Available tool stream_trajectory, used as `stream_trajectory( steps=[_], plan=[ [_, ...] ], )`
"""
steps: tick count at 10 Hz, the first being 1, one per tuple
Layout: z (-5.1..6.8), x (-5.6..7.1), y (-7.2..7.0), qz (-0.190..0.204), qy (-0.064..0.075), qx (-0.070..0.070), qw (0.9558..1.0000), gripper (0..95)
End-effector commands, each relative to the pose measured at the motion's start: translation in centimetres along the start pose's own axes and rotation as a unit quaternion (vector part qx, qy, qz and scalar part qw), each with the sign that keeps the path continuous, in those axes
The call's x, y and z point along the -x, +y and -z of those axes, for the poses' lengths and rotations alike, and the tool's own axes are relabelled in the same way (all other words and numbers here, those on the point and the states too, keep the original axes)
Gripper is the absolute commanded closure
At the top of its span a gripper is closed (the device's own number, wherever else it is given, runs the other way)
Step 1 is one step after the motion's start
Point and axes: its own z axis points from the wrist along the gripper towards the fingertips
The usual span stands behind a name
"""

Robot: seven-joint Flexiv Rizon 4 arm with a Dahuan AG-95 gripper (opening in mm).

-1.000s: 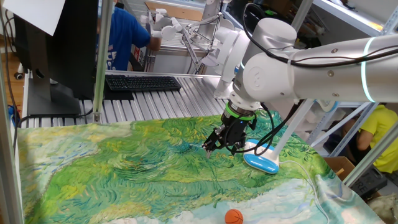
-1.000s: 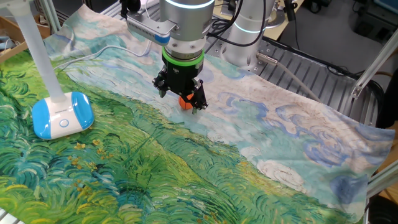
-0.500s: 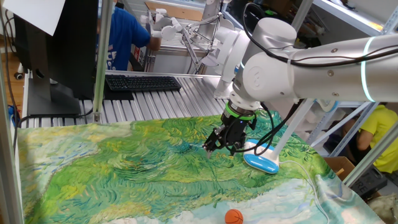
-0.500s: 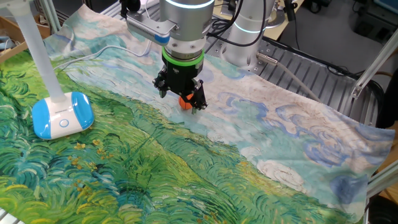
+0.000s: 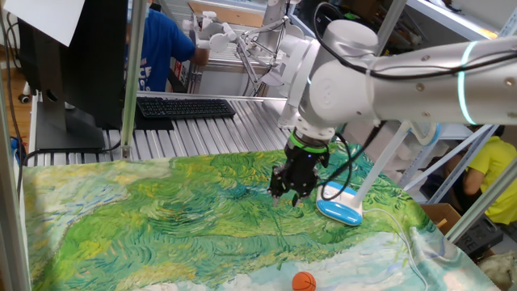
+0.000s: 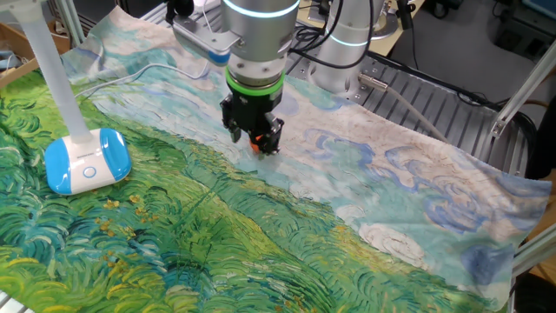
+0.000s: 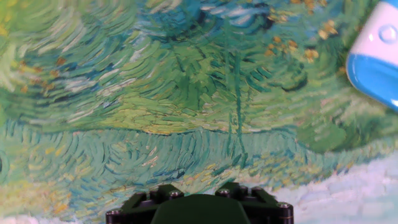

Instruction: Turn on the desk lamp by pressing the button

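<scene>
My wrist has just rotated; gripper (image 6: 254, 144) now turning toward desk lamp (image 6: 87, 163) at 2 o'clock. Button (image 7: 387, 33) unpressed. Jaw state: partly open.

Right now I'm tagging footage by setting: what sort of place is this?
Most likely a robotics lab or workshop: metal frame shelving, a keyboard and monitor on a roller bench, and the arm's table draped in a painted cloth.

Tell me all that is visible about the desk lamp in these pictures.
The desk lamp has an oval base, white on top with a light blue rim, looking like smooth plastic. A small round button sits on the base top. A thin white stem rises slanted from it; the head is partly in view behind the arm. It stands on the painted cloth, apart from the gripper, untouched.
</scene>
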Motion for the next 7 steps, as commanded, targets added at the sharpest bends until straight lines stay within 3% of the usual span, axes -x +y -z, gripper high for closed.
stream_trajectory(
  steps=[1,4,7],
  plan=[
    [0.0,0.0,0.0,-0.160,0.046,-0.014,0.9860,95.0],
    [0.2,0.3,0.0,-0.152,0.045,-0.011,0.9873,95.0],
    [1.1,1.9,0.0,-0.137,0.043,-0.017,0.9895,95.0]
  ],
)
